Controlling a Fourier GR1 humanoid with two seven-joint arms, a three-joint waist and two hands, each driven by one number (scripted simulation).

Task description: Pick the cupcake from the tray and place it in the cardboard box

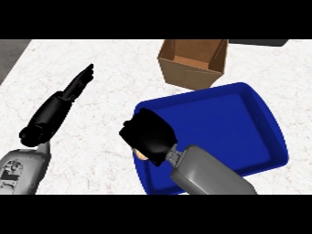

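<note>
1. Closest in, the grey right forearm comes up from the bottom edge, and the right hand (150,135) sits over the left rim of the blue tray (253,123).
2. Its fingers (137,128) are curled in tight around the cupcake (141,155). Only a small tan bit of it pokes out under the hand, right at the tray's left edge.
3. Off to the left, the left hand (53,112) is over the white counter (97,160), fingers straight and pointing away, holding nothing, well apart from the tray.
4. Furthest back, the cardboard box (192,77) stands on the counter with its top open, just beyond the tray's far edge.
</note>
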